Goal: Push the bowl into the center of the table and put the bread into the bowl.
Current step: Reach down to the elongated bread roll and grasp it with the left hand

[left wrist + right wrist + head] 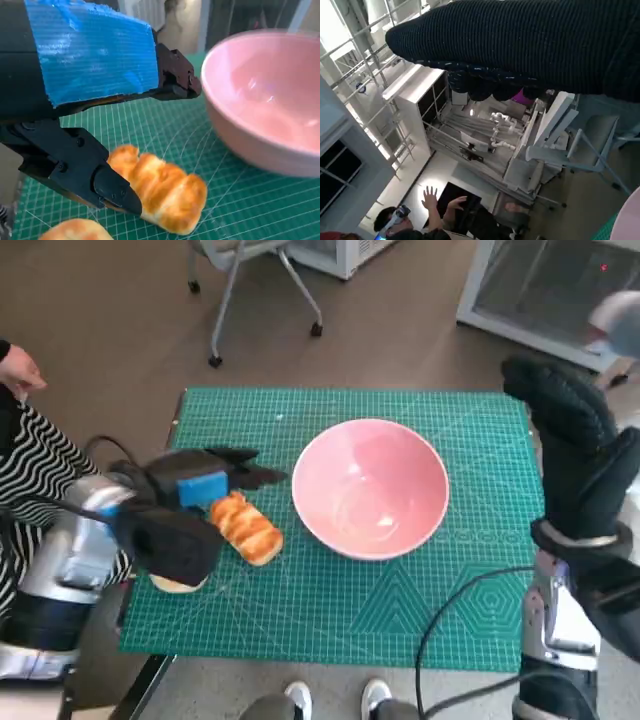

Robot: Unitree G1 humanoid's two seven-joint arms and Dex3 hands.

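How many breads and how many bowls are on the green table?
Bread: 2, a golden loaf and a paler piece partly hidden under the left hand.
Bowl: 1, pink bowl.
Total: 3 things on the green mat.

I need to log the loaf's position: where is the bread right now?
In the head view the golden-brown glazed bread roll lies on the green cutting mat, left of the pink bowl, right beside the left robot hand; it is not in the bowl.
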